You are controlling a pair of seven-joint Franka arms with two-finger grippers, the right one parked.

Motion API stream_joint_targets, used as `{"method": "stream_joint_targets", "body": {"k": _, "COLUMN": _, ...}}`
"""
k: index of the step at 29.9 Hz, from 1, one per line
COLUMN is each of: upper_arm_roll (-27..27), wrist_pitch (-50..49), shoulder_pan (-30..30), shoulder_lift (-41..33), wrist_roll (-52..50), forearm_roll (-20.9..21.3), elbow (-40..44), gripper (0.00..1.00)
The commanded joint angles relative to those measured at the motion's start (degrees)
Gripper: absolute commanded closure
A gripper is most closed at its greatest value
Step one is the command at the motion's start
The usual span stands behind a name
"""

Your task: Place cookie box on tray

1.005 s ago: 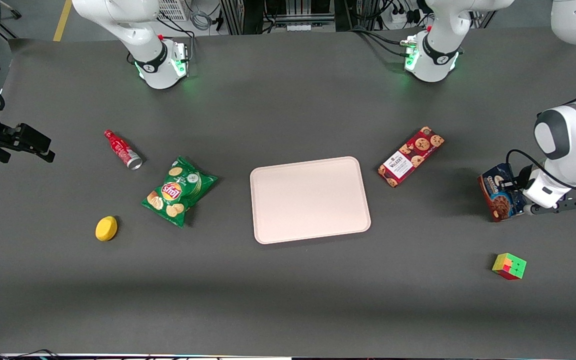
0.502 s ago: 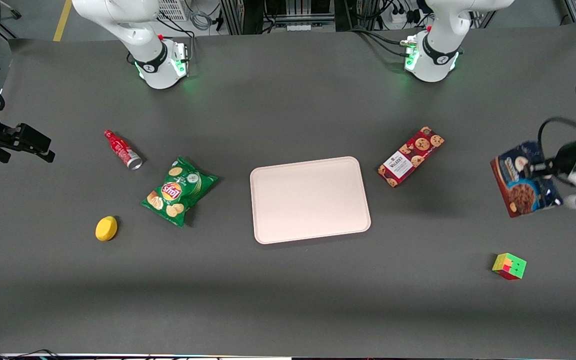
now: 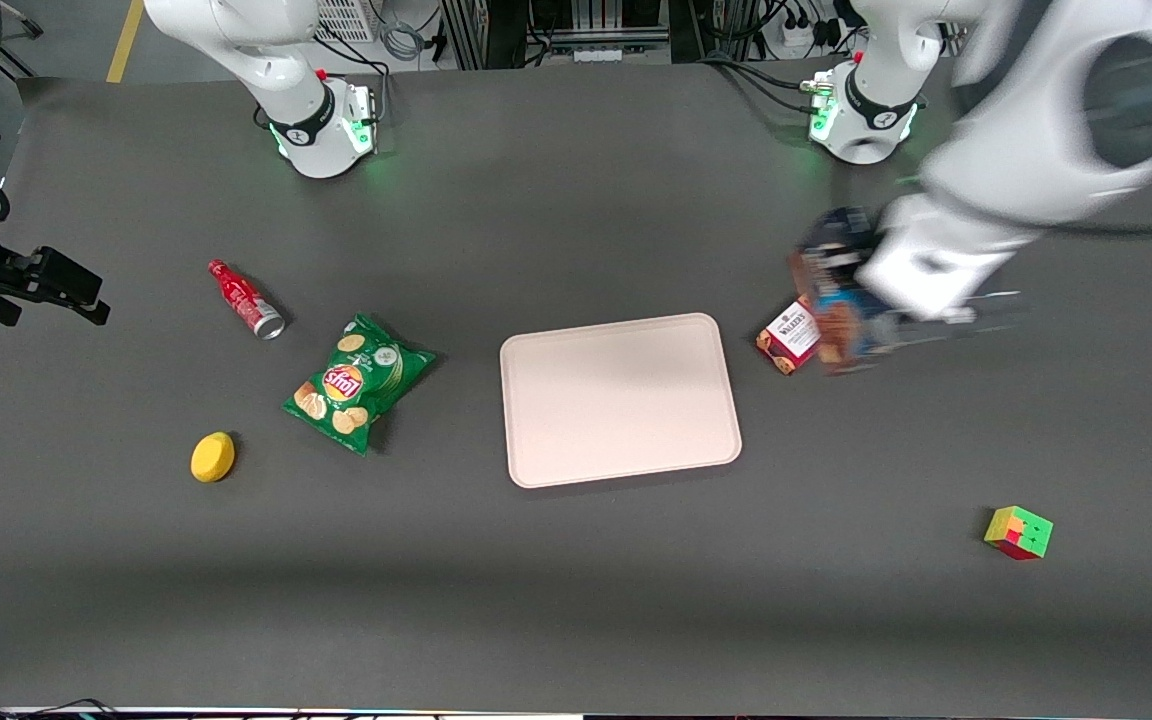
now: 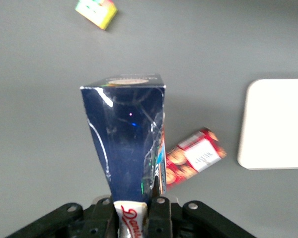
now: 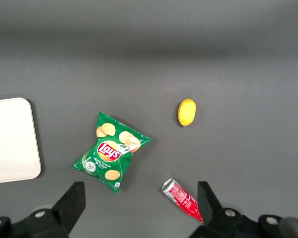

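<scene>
on the dark counter (image 3: 576, 600) the tray (image 3: 620, 400) lies flat near the middle, nothing on it. toward the working arm's end, the end effector (image 4: 132, 212) is clamped on one end of the cookie box (image 3: 834, 300), holding it in the air above the red box (image 3: 788, 340), which lies just beside the tray's edge and is partly covered by the cookie box in the front view. in the wrist view the cookie box (image 4: 126, 139) juts out from between the fingers (image 4: 161, 210), its navy side creased and dented near the grip. toward the parked arm's end lie a green chip bag (image 3: 358, 382), a red can (image 3: 246, 299) on its side farther from the front camera than the bag, and a yellow lemon (image 3: 212, 457) nearer to it. a cube (image 3: 1018, 532) with coloured faces sits well apart from the tray, toward the working arm's end.
</scene>
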Motion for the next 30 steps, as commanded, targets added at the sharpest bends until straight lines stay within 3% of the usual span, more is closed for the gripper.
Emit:
{"method": "stream_joint_targets", "body": {"k": 1, "upper_arm_roll": -1.6, "wrist_pitch": 9.6, "shoulder_pan": 0.1, "shoulder_lift": 5.1, "wrist_roll": -1.3, "forearm_roll": 1.1, "elbow": -5.9, "gripper": 1.00}}
{"method": "stream_joint_targets", "body": {"k": 8, "upper_arm_roll": -2.7, "wrist_pitch": 25.7, "shoulder_pan": -0.7, "shoulder_lift": 9.8, "wrist_roll": -1.9, "forearm_roll": 6.6, "elbow": -16.8, "gripper": 1.00}}
{"method": "stream_joint_targets", "body": {"k": 11, "upper_arm_roll": -2.8, "wrist_pitch": 30.6, "shoulder_pan": -0.7, "shoulder_lift": 10.3, "wrist_roll": -3.1, "forearm_roll": 6.9, "elbow": -20.1, "gripper": 1.00}}
{"method": "stream_joint_targets", "body": {"k": 20, "upper_arm_roll": -2.9, "wrist_pitch": 34.9, "shoulder_pan": -1.0, "shoulder_lift": 10.5, "wrist_roll": -3.2, "forearm_roll": 7.4, "elbow": -23.4, "gripper": 1.00}}
{"method": "stream_joint_targets", "body": {"k": 21, "upper_arm_roll": -2.9, "wrist_pitch": 35.4, "shoulder_pan": -1.0, "shoulder_lift": 10.8, "wrist_roll": -3.1, "forearm_roll": 7.8, "elbow": -23.5, "gripper": 0.95}}
{"method": "stream_joint_targets", "body": {"k": 22, "upper_arm_roll": -2.9, "wrist_pitch": 35.8, "shoulder_pan": -1.0, "shoulder_lift": 11.2, "wrist_roll": -3.1, "forearm_roll": 8.6, "elbow": -23.5, "gripper": 0.66}}
{"method": "stream_joint_targets", "body": {"k": 23, "upper_arm_roll": -3.0, "wrist_pitch": 36.2, "shoulder_pan": -1.0, "shoulder_lift": 11.6, "wrist_roll": -3.1, "forearm_roll": 9.3, "elbow": -23.5, "gripper": 0.48}}
{"method": "stream_joint_targets", "body": {"k": 27, "upper_arm_roll": -3.0, "wrist_pitch": 38.0, "shoulder_pan": -0.9, "shoulder_lift": 12.8, "wrist_roll": -3.1, "forearm_roll": 10.7, "elbow": -23.2, "gripper": 0.13}}
{"method": "stream_joint_targets", "body": {"k": 30, "upper_arm_roll": -2.9, "wrist_pitch": 37.9, "shoulder_pan": -0.7, "shoulder_lift": 12.9, "wrist_roll": -2.7, "forearm_roll": 11.2, "elbow": -23.0, "gripper": 0.00}}
